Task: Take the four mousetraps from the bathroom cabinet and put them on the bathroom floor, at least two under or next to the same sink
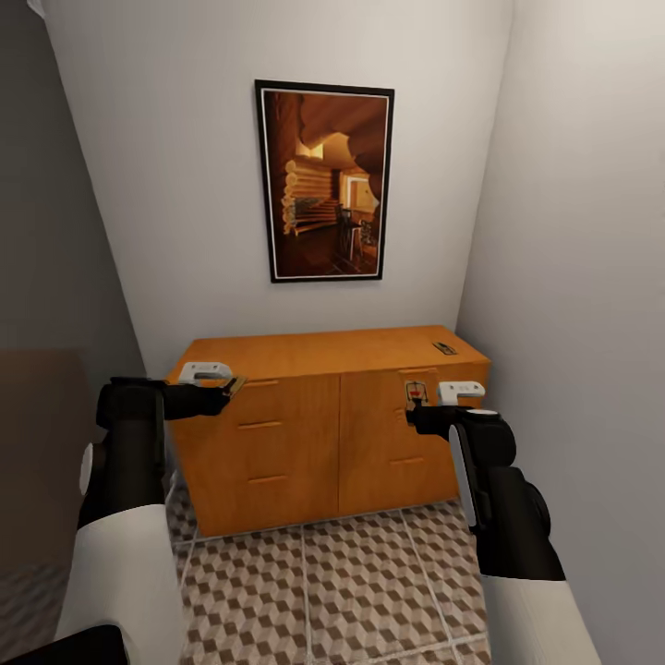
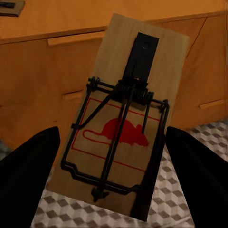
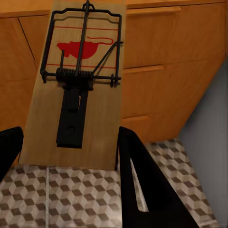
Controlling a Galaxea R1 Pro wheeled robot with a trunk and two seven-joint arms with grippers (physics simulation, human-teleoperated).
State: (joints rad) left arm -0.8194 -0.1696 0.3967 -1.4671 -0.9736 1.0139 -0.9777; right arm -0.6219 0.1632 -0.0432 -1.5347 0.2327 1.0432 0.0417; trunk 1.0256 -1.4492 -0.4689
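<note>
I see soft, even light with no glare. The left wall (image 1: 55,231) reads darker grey than the right. A faint shadow sits under the cabinet (image 1: 323,434). Both wrist views are slightly soft, my dark fingers (image 3: 142,190) blurred at the frame edges.

No words, numbers or brand names can be read anywhere here. The only printed sign is a red mouse silhouette inside a thin red outline, and it stands on the flat tan wooden mousetrap board (image 2: 126,118) in the left tool. The same red mouse mark sits on the matching tan wooden board with black wire (image 3: 78,85) in the right tool, and shows there as a small red spot from the head view (image 1: 416,392).
</note>
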